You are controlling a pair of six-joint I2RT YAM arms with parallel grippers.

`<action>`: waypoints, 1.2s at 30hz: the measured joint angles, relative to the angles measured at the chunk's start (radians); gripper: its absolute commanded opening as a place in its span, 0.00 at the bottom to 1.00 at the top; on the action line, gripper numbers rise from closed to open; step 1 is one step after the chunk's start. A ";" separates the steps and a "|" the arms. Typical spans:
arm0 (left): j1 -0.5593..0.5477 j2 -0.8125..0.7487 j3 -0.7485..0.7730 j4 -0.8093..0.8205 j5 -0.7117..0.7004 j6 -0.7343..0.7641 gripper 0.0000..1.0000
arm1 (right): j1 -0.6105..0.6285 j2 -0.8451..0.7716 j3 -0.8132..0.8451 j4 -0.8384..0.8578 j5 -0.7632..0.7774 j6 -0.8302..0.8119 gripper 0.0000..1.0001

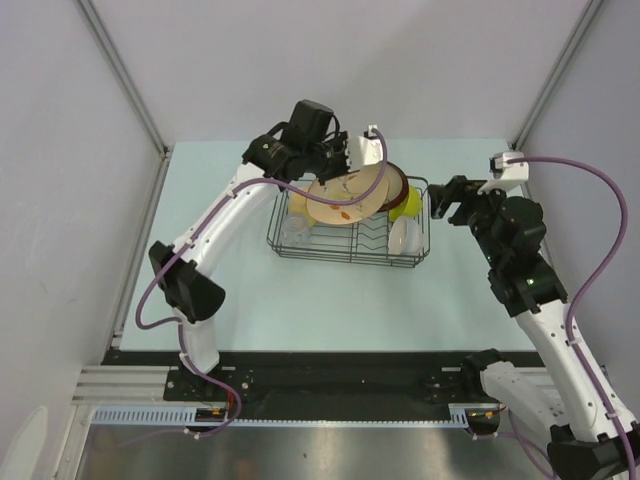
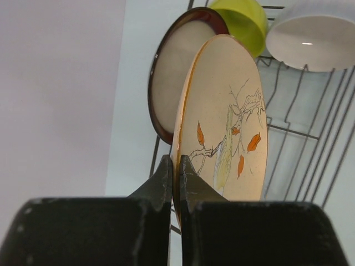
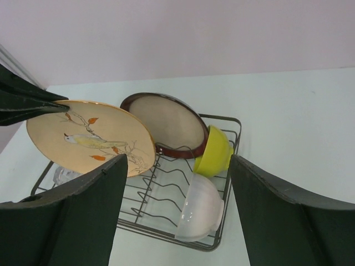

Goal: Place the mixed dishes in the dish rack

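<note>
My left gripper (image 1: 338, 178) (image 2: 176, 166) is shut on the rim of the beige floral-patterned plate (image 1: 352, 195) (image 2: 227, 122) (image 3: 91, 144) and holds it tilted over the black wire dish rack (image 1: 350, 257) (image 3: 224, 119). Behind it the dark-red-rimmed cream dish (image 1: 397, 183) (image 2: 169, 83) (image 3: 166, 122) leans in the rack. The lime green bowl (image 1: 406, 207) (image 2: 241, 19) (image 3: 213, 152) and a small pale bowl-like dish (image 1: 403, 237) (image 2: 310, 41) (image 3: 202, 213) lie at the rack's right end. A clear glass (image 1: 294, 231) (image 3: 64, 176) sits at its left end. My right gripper (image 1: 447, 200) (image 3: 178, 160) is open and empty, just right of the rack.
The rack stands mid-table on a pale blue surface (image 1: 300, 300). Grey walls (image 1: 60, 150) enclose the left, back and right sides. A pale yellow thing (image 1: 298, 205) shows at the rack's left end, under the plate.
</note>
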 measured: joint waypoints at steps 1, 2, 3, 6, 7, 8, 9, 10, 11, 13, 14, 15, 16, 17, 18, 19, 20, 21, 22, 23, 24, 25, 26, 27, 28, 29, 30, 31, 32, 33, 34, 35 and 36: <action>0.000 0.000 -0.011 0.020 -0.005 0.005 0.00 | -0.008 -0.008 0.000 -0.002 0.001 0.002 0.79; -0.001 0.000 -0.028 0.051 -0.012 0.011 0.01 | -0.017 -0.020 0.000 -0.005 0.000 0.006 0.79; -0.002 0.002 -0.039 0.071 -0.019 0.019 0.00 | -0.026 -0.031 0.000 -0.008 0.000 0.011 0.79; -0.004 0.008 -0.072 0.134 -0.042 0.045 0.00 | -0.049 -0.055 0.000 -0.017 -0.004 0.023 0.79; -0.004 0.010 -0.084 0.154 -0.045 0.056 0.00 | -0.055 -0.058 0.000 -0.021 -0.006 0.025 0.79; -0.004 0.011 -0.094 0.172 -0.048 0.068 0.00 | -0.061 -0.060 0.000 -0.024 -0.008 0.028 0.79; -0.006 0.012 -0.103 0.185 -0.053 0.080 0.00 | -0.065 -0.060 0.000 -0.027 -0.013 0.032 0.79; -0.008 0.014 -0.109 0.194 -0.056 0.097 0.00 | -0.071 -0.059 -0.001 -0.032 -0.016 0.036 0.79; -0.011 0.015 -0.112 0.198 -0.058 0.107 0.00 | -0.074 -0.058 -0.002 -0.035 -0.018 0.039 0.79; -0.018 0.019 -0.113 0.206 -0.062 0.135 0.00 | -0.080 -0.058 -0.005 -0.039 -0.024 0.043 0.79; -0.022 0.021 -0.113 0.212 -0.062 0.149 0.00 | -0.084 -0.057 -0.007 -0.040 -0.029 0.045 0.79; -0.026 0.023 -0.113 0.217 -0.062 0.159 0.00 | -0.087 -0.057 -0.009 -0.041 -0.033 0.047 0.79; -0.032 0.025 -0.113 0.223 -0.062 0.172 0.01 | -0.091 -0.055 -0.011 -0.040 -0.038 0.051 0.79; -0.036 0.026 -0.113 0.226 -0.062 0.180 0.00 | -0.094 -0.053 -0.012 -0.041 -0.042 0.054 0.79; -0.042 0.028 -0.113 0.229 -0.062 0.188 0.00 | -0.097 -0.051 -0.014 -0.040 -0.047 0.058 0.79; -0.047 0.029 -0.113 0.229 -0.062 0.193 0.00 | -0.099 -0.049 -0.017 -0.040 -0.051 0.061 0.79; -0.052 0.029 -0.113 0.229 -0.062 0.200 0.00 | -0.102 -0.046 -0.020 -0.040 -0.058 0.062 0.79; -0.056 0.029 -0.113 0.229 -0.062 0.205 0.00 | -0.105 -0.044 -0.023 -0.040 -0.063 0.065 0.79; -0.061 0.029 -0.113 0.230 -0.062 0.210 0.00 | -0.106 -0.041 -0.023 -0.041 -0.067 0.066 0.79; -0.063 0.029 -0.113 0.230 -0.062 0.213 0.00 | -0.108 -0.039 -0.023 -0.041 -0.070 0.066 0.78; -0.066 0.030 -0.113 0.231 -0.062 0.217 0.00 | -0.109 -0.039 -0.023 -0.041 -0.072 0.067 0.78; -0.068 0.031 -0.113 0.232 -0.062 0.218 0.00 | -0.111 -0.039 -0.023 -0.041 -0.077 0.068 0.78; -0.070 0.033 -0.113 0.232 -0.062 0.219 0.00 | -0.114 -0.039 -0.023 -0.041 -0.079 0.068 0.78; -0.071 0.035 -0.113 0.233 -0.062 0.221 0.00 | -0.116 -0.039 -0.023 -0.041 -0.081 0.068 0.78; -0.072 0.039 -0.113 0.234 -0.062 0.225 0.00 | -0.117 -0.039 -0.023 -0.041 -0.084 0.068 0.78; -0.073 0.042 -0.113 0.236 -0.062 0.227 0.00 | -0.118 -0.039 -0.023 -0.041 -0.086 0.068 0.77; -0.074 0.047 -0.113 0.239 -0.063 0.233 0.00 | -0.119 -0.039 -0.024 -0.041 -0.087 0.068 0.77; -0.076 0.051 -0.113 0.241 -0.063 0.237 0.00 | -0.120 -0.040 -0.024 -0.041 -0.087 0.068 0.77; -0.077 0.056 -0.113 0.245 -0.063 0.241 0.00 | -0.121 -0.040 -0.026 -0.040 -0.088 0.069 0.77; -0.079 0.060 -0.113 0.247 -0.062 0.243 0.00 | -0.121 -0.041 -0.029 -0.041 -0.088 0.069 0.77; -0.081 0.062 -0.113 0.246 -0.062 0.243 0.00 | -0.122 -0.041 -0.031 -0.041 -0.088 0.068 0.77; -0.085 0.064 -0.113 0.246 -0.062 0.245 0.00 | -0.123 -0.041 -0.034 -0.041 -0.088 0.069 0.77; -0.089 0.065 -0.113 0.247 -0.063 0.248 0.00 | -0.124 -0.041 -0.037 -0.041 -0.092 0.069 0.77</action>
